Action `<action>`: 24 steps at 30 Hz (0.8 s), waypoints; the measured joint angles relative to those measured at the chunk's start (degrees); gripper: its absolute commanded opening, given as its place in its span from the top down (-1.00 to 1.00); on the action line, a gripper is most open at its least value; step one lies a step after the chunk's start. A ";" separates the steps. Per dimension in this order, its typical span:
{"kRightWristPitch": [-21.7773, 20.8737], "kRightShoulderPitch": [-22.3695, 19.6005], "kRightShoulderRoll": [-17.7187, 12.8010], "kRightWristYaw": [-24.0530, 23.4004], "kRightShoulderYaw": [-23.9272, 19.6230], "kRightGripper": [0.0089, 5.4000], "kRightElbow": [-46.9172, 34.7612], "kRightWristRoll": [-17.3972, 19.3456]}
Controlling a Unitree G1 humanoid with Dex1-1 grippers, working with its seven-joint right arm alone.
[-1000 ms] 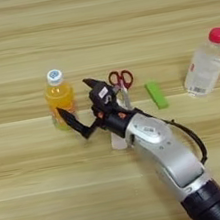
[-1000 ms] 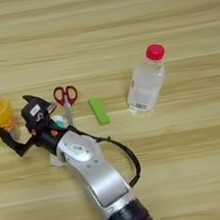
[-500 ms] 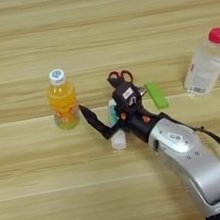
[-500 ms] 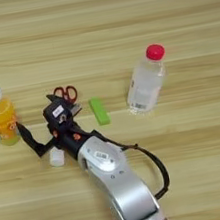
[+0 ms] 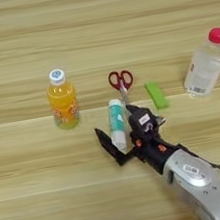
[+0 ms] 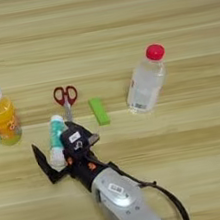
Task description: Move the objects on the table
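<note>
While our black two-fingered claw (image 5: pixel 121 139) stays wide open, the white tube-shaped stick with a teal label (image 5: pixel 117 123) lies between its fingers. The small orange-drink bottle with a white cap (image 5: pixel 62 99) stands well apart.

Even, diffuse overhead light; table (image 5: pixel 56 202) bright and warm-toned. Shadows short and soft, close under orange-drink bottle (image 5: pixel 62 99) and clear bottle (image 6: pixel 145 81). Faint highlights on silver forearm (image 6: pixel 122 198). Overall mildly soft focus; gripper (image 5: pixel 119 138) slightly smeared. No obvious edge distortion.
</note>
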 measured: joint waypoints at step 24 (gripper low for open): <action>6.15 0.47 0.87 -0.82 -0.41 -0.99 3.02 3.34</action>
